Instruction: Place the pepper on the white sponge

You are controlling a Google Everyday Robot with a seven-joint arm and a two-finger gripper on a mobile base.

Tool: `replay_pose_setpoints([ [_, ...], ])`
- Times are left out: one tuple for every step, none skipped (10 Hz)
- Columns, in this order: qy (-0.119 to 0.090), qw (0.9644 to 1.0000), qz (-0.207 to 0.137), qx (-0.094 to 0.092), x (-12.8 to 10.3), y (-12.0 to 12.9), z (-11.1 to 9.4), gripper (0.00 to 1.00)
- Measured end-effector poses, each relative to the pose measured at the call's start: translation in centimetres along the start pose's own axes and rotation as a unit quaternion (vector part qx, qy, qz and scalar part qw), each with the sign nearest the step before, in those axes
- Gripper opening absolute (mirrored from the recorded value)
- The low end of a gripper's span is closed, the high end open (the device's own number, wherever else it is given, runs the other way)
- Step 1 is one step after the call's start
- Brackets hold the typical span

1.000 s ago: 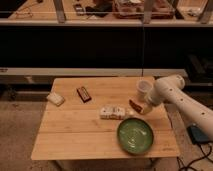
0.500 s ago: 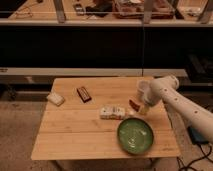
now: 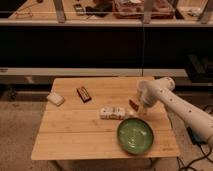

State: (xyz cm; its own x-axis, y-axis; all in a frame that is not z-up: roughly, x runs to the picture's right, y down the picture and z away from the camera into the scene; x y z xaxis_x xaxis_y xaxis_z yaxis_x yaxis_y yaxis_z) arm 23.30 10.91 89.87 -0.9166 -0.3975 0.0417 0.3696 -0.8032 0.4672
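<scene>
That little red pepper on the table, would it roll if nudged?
The pepper looks slim and tapered, so it would probably roll or skid on the smooth wooden table. Being so small, it is likely light. The tool is right beside it.

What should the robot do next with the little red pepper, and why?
Probably ease the tool down over the pepper and grip it. The tool hangs right beside the pepper at the right of the table, and the pepper seems to lie on the wood, while the white sponge sits far off near the left edge, so grabbing comes first.
</scene>
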Motion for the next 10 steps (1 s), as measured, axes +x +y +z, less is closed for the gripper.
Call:
replay_pose_setpoints([
  [-0.001, 1.0000, 0.000, 0.003, -0.1, -0.1, 0.4, 0.48],
  [-0.004, 1.0000, 0.001, 0.008, -0.2, -0.3, 0.8, 0.37],
  [-0.005, 0.9999, 0.005, 0.013, -0.4, -0.5, 1.2, 0.28],
  [-0.006, 0.9997, 0.012, 0.019, -0.5, -0.6, 1.5, 0.19],
  [-0.003, 0.9994, 0.024, 0.026, -0.5, -0.7, 1.5, 0.15],
  [0.009, 0.9984, 0.045, 0.034, -0.4, -0.4, 1.0, 0.15],
  [0.026, 0.9973, 0.059, 0.035, 0.2, 0.1, 0.0, 0.15],
  [0.052, 0.9955, 0.073, 0.030, 1.3, 1.2, -2.2, 0.15],
  [0.079, 0.9938, 0.075, 0.022, 2.7, 2.3, -4.6, 0.15],
  [0.105, 0.9922, 0.066, 0.015, 5.0, 3.0, -7.0, 0.15],
])
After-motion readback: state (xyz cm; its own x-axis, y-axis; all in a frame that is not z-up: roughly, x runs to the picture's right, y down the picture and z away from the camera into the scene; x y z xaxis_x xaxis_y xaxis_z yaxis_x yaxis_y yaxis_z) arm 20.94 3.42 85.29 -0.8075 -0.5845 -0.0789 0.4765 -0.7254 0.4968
